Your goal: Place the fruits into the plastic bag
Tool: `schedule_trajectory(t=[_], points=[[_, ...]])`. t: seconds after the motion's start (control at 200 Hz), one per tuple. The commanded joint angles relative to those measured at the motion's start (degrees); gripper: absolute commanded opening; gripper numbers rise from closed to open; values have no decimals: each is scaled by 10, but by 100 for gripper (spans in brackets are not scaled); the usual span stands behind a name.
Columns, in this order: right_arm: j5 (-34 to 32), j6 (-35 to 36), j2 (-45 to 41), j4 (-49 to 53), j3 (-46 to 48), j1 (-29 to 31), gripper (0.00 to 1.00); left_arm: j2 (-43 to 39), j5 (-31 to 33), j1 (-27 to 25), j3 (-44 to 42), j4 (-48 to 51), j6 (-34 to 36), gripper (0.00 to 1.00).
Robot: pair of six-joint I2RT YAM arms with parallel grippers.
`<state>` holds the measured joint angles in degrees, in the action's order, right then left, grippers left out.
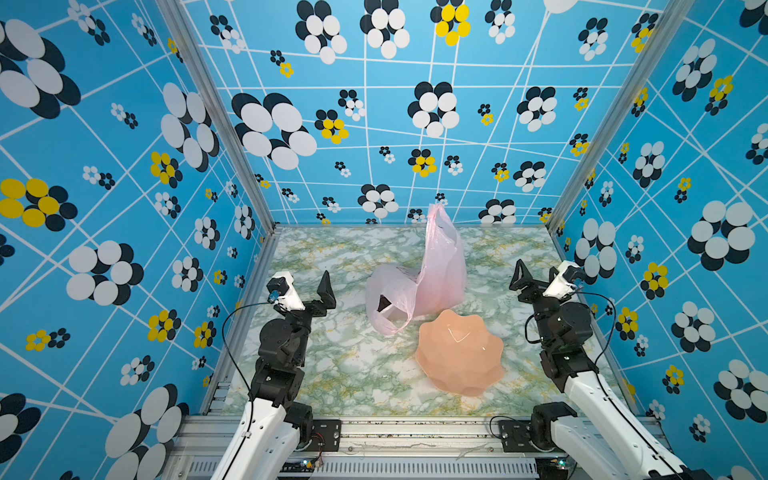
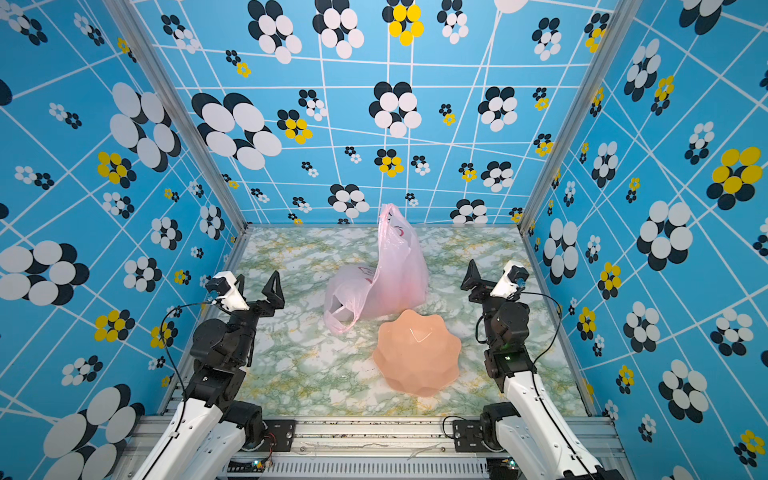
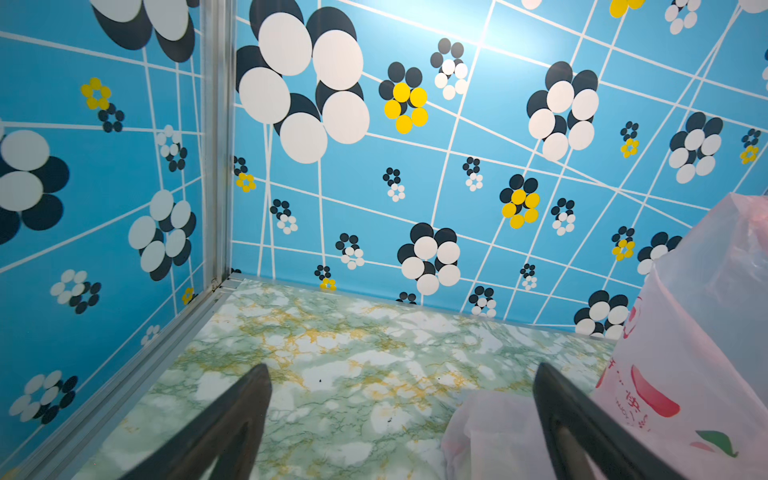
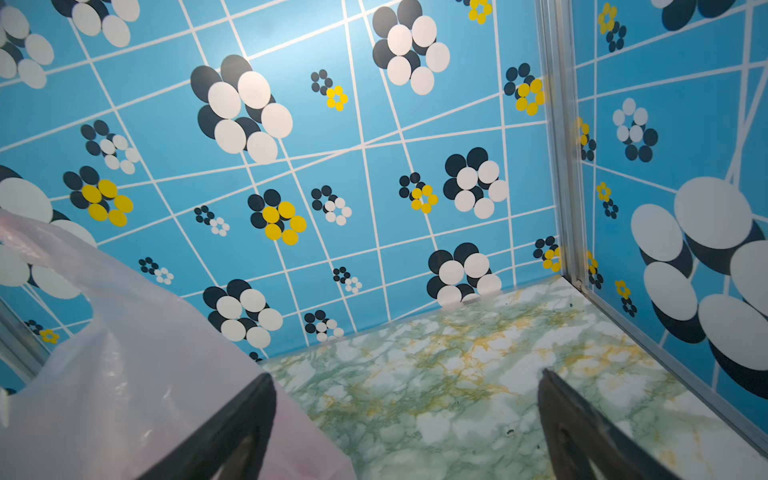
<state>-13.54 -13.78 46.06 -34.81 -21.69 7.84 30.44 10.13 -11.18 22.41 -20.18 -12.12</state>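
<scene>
Both left jaws and right jaws gape wide, holding nothing.
The plastic bag (image 1: 440, 270) stands between them, bowl (image 1: 457, 357) just beside it.

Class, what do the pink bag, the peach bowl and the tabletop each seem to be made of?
The plastic bag: thin translucent film, crinkled and slumped. The bowl: rigid plastic, probably; glossy facets catch a highlight. The tabletop: marble-look finish, perhaps printed sheet; smooth with green and yellow veining.
</scene>
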Motion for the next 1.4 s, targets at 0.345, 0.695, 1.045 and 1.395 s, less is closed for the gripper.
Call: schedule_trajectory(t=[0.345,0.695,1.045,1.395], points=[[-107,51,38,-48,70,-4,99,-55,64,30,-71,9,7,99],[-132,80,164,-151,98,-7,99,-60,63,48,-87,17,0,99],[-115,126,291,-241,92,-7,99,-43,63,62,-93,12,-2,99],[-99,135,407,-369,103,-7,99,-12,41,88,-97,1,3,99]])
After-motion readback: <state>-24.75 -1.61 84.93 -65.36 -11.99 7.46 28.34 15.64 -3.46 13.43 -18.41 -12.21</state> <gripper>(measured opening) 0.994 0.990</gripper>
